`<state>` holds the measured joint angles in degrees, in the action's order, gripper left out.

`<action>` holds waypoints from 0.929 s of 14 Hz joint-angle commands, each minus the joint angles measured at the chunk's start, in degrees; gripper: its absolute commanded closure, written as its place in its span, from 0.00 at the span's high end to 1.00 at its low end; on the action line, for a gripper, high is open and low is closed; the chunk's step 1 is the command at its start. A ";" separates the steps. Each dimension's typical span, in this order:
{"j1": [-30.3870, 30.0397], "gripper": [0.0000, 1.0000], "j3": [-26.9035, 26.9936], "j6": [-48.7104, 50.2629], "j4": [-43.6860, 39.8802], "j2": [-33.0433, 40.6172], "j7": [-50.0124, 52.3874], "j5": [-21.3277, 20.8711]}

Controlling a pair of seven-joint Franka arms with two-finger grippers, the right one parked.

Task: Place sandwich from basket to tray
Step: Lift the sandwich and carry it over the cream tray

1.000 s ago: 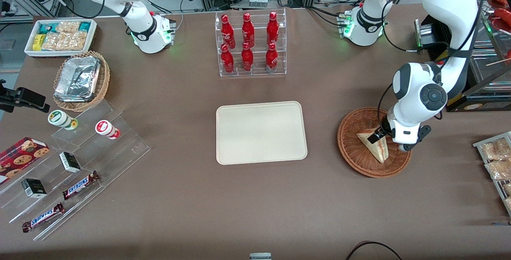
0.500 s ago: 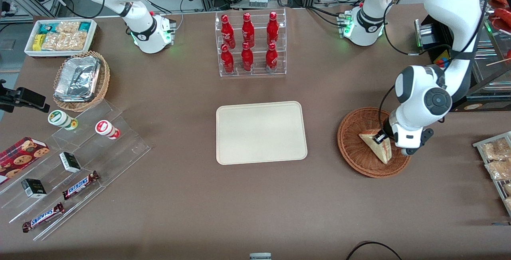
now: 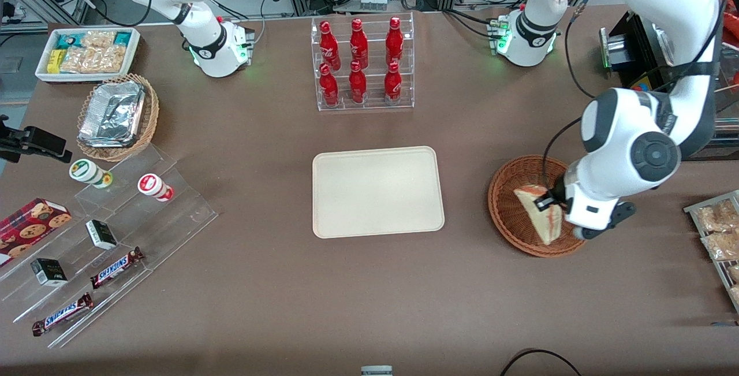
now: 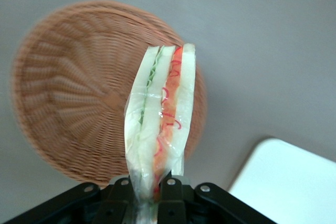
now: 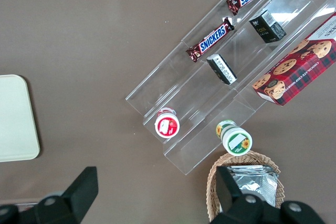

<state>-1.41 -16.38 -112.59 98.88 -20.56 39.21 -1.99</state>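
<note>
The gripper (image 3: 549, 203) is clamping the sandwich (image 3: 540, 214) above the basket (image 3: 508, 208), the wedge hanging clear of the weave. Bare table (image 3: 465, 191) is lying between the basket and the tray (image 3: 378, 191). The bottle rack (image 3: 362, 64) is standing farther from the front camera than the tray, well apart from it.

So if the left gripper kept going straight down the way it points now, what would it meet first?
Probably the round reddish-brown wicker basket: the left gripper, jaws shut on the wrapped triangular sandwich, points down at its woven floor, though the height above it is unclear.
</note>
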 commanded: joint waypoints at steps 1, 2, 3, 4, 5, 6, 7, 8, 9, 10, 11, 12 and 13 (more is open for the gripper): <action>2.71 0.00 -3.65 1.14 -4.48 -5.44 0.07 -4.84; 5.17 0.00 -3.66 1.14 -6.05 -7.02 0.34 -5.30; 7.63 0.00 -3.66 1.14 -7.89 -9.04 0.87 -5.39; 10.09 0.00 -3.57 1.05 -9.21 -10.54 2.70 -5.56; 12.81 0.00 -3.49 1.05 -9.57 -11.51 4.20 -5.65; 15.45 0.00 -3.40 0.36 -10.36 -12.65 5.86 -5.83; 17.48 0.00 -3.40 -1.22 -10.80 -13.79 8.23 -6.44; 19.50 0.00 -3.40 -2.62 -11.16 -14.93 11.12 -7.31; 21.43 0.00 -3.40 -3.07 -11.94 -15.99 13.94 -8.37; 23.72 0.00 -3.40 -2.99 -13.52 -17.31 16.84 -8.99; 25.65 0.00 -3.40 -2.90 -15.10 -18.54 18.87 -9.25; 27.76 0.00 -3.05 -2.90 -16.33 -19.86 20.37 -9.34; 29.61 0.00 -2.26 -2.90 -17.30 -21.00 21.69 -9.43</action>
<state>24.68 -20.07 -116.22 86.19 -38.24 57.54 -10.00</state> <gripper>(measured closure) 0.850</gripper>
